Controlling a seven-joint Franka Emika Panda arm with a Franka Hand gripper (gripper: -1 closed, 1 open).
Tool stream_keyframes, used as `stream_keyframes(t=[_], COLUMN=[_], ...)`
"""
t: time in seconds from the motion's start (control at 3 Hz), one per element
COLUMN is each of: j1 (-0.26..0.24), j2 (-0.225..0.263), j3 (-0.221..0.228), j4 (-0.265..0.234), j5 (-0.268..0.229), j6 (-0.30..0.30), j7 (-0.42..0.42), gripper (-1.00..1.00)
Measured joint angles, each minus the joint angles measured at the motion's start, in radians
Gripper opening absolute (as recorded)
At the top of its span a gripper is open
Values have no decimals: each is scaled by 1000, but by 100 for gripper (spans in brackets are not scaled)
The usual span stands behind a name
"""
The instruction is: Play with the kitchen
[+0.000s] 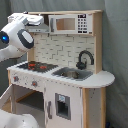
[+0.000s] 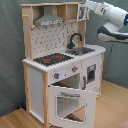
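Observation:
The kitchen [image 1: 65, 95] [image 2: 60, 75] is white and light wood. It has a black red-ringed hob [image 1: 37, 65] [image 2: 52, 59], a black faucet [image 1: 84, 58] [image 2: 75, 39], a sink [image 1: 72, 74] [image 2: 82, 50], a grey hood [image 1: 39, 28] [image 2: 47, 20] and a microwave [image 1: 70, 23]. Its windowed oven door [image 2: 70, 102] hangs open, swung out sideways. My gripper [image 1: 36, 19] [image 2: 85, 9] is up at the top shelf's height, in front of the kitchen's upper part. Nothing shows in its grasp.
My white arm [image 1: 17, 40] [image 2: 112, 22] fills the first exterior view's left and the second exterior view's upper right. A grey curtain [image 2: 10, 50] hangs behind the kitchen. A wooden floor [image 2: 110, 110] lies in front.

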Motion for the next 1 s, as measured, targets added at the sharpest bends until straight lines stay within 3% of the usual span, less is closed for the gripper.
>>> stream_keyframes(t=[0.67,1.0], j1=[-143,-192], j2=[-85,-127], j3=[93,118], j4=[76,105], j5=[52,82], j6=[-8,-19], j7=[170,233], gripper=[100,100])
